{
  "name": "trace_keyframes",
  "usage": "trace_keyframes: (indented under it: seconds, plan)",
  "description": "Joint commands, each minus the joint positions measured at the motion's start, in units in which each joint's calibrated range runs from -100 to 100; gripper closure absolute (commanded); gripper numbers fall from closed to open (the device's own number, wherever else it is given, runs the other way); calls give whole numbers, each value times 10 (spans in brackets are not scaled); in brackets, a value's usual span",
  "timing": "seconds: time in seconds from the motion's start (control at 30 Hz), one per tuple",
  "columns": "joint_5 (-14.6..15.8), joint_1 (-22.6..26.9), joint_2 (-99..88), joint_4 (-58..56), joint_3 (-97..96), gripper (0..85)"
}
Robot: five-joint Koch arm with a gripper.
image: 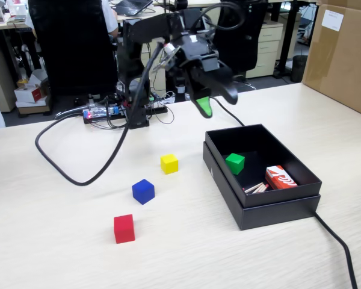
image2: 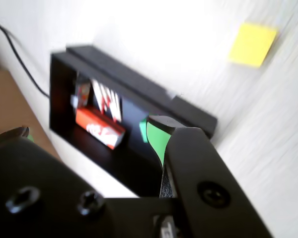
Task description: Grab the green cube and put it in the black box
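A: Green cube (image: 234,163) status?

B: Inside the black box (image: 289,206), on its floor toward the far-left corner in the fixed view. Red carton (image: 280,178) sits in the box too, near corner.

A: Your fingers (image: 218,99)?

B: Apart, holding nothing, in the air above the box's far-left corner. Yellow cube (image: 169,163), blue cube (image: 143,191), red cube (image: 124,229) lie on the table (image: 60,241) left of the box.

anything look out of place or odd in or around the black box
Nothing is spilled or damaged. The green cube sits inside the black box, sharing it with a red packet and some thin sticks in the near corner. The red, blue and yellow cubes lie apart on the table.
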Motion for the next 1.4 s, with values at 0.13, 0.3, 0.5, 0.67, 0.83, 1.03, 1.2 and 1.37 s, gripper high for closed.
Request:
trace_keyframes:
  seconds: [0.13, 0.3, 0.5, 0.67, 0.83, 1.03, 1.2, 1.37]
  plan:
    - [-27, -52, -256, 173, -224, 390]
    - [-28, -89, -440, 267, -433, 391]
    - [-24, -119, -621, 316, -651, 380]
    - [-25, -133, -677, 349, -757, 368]
    - [-43, -138, -676, 483, -878, 368]
    - [-46, -132, -671, 602, -992, 363]
    - [-46, -133, -656, 664, -1067, 368]
    - [-45, -124, -659, 699, -1113, 371]
